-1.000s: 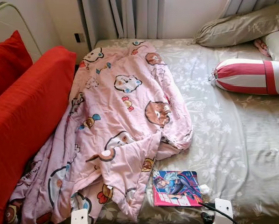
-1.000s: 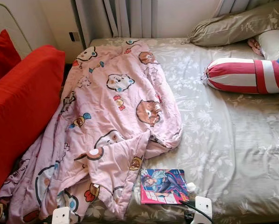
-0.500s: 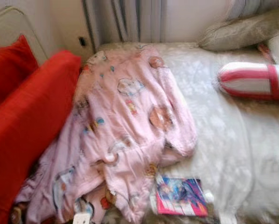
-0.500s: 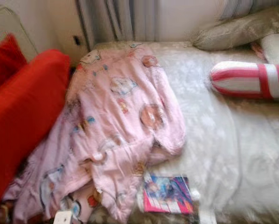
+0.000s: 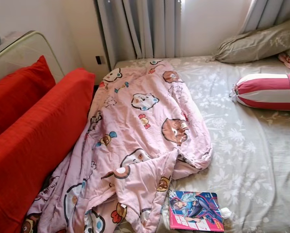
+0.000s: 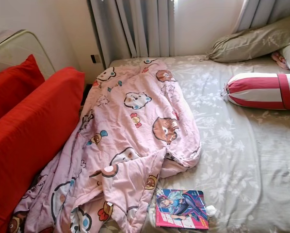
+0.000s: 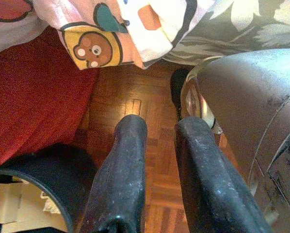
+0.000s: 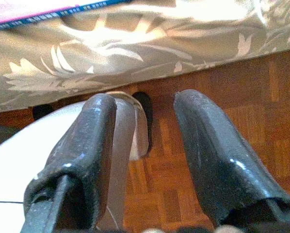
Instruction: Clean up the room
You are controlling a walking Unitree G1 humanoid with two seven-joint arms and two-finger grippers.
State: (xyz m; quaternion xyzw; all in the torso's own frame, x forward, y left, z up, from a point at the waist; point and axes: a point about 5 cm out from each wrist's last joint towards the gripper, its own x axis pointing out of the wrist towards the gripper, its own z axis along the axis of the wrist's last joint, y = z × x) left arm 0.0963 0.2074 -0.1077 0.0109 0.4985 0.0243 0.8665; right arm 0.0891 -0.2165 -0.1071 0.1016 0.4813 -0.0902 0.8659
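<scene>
Looking down from my head camera, I see a bed [image 5: 261, 160] with a grey-green floral sheet, and a pink cartoon-print blanket [image 5: 140, 141] lies crumpled along its left side, its lower end spilling over the near edge. Just beside the blanket's lower corner, at the near edge of the bed, lies a comic book [image 5: 195, 217] with a bright pink and blue cover, face up. A red and white striped bolster [image 5: 266, 91] rests on the far right of the bed, well apart from the blanket, and a grey-green pillow [image 5: 259, 42] sits behind it against the wall. Grey curtains [image 5: 140, 26] hang at the head of the bed. To my left, a red sofa [image 5: 33, 145] stands alongside the bed, touching the blanket's edge, with a red cushion [image 5: 16, 94] leaning on it. My left gripper [image 7: 152, 131] hangs low over the parquet floor [image 7: 135, 111], its 2 black fingers [image 7: 123, 165] held a narrow gap apart with nothing between them; the blanket's hem and the sofa's red fabric lie beyond it, and a black round bin [image 7: 33, 194] with paper scraps sits near it. My right gripper [image 8: 145, 126] also hangs over the wood floor by the bed's draped sheet, its 2 fingers [image 8: 208, 145] spread wider and holding nothing.
</scene>
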